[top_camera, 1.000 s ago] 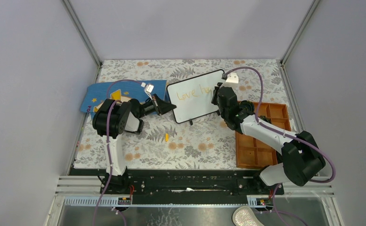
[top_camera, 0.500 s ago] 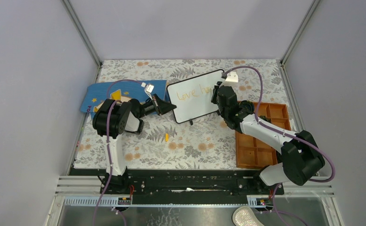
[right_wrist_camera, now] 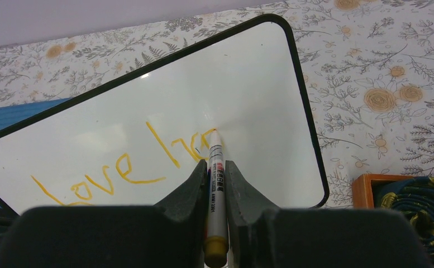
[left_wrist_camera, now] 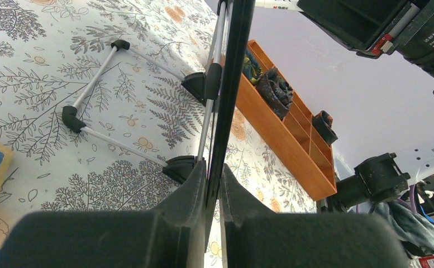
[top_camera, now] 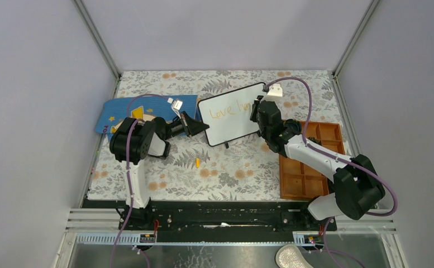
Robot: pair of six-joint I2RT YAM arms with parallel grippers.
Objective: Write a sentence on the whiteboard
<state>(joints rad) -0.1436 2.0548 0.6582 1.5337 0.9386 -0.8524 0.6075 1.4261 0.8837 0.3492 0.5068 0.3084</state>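
Orange sentence point(right_wrist_camera: 119, 167) on the whiteboard point(top_camera: 234, 125), standing far-centre, reads barely further than a second ago: "Love he". Right gripper point(right_wrist_camera: 216, 166) clamps the marker point(right_wrist_camera: 215, 184), tip on the board; left gripper point(left_wrist_camera: 213, 168) pinches its left edge. Most writing remains.

Back wall point(top_camera: 225, 33): plain pale lilac-grey, well beyond both claws.
Left wall point(top_camera: 30, 111): same pale grey, well outboard of the left claw point(top_camera: 202, 127).
Right wall point(top_camera: 404, 84): matching grey, well outboard of the right claw point(top_camera: 255, 111).
Corner posts point(top_camera: 97, 39): slim bare metal, one behind and outboard of each claw, where the side walls meet the back wall.
Table cover point(top_camera: 231, 167): white cloth printed with grey ferns and orange blossoms, spread beneath both claws.
Black rail point(top_camera: 225, 215): along the table's near edge, well in front of the claws.
Metal slats point(top_camera: 91, 215): ribbed strips at either end of the rail.
Light: soft and even, only faint shadows on the cloth below the claws.
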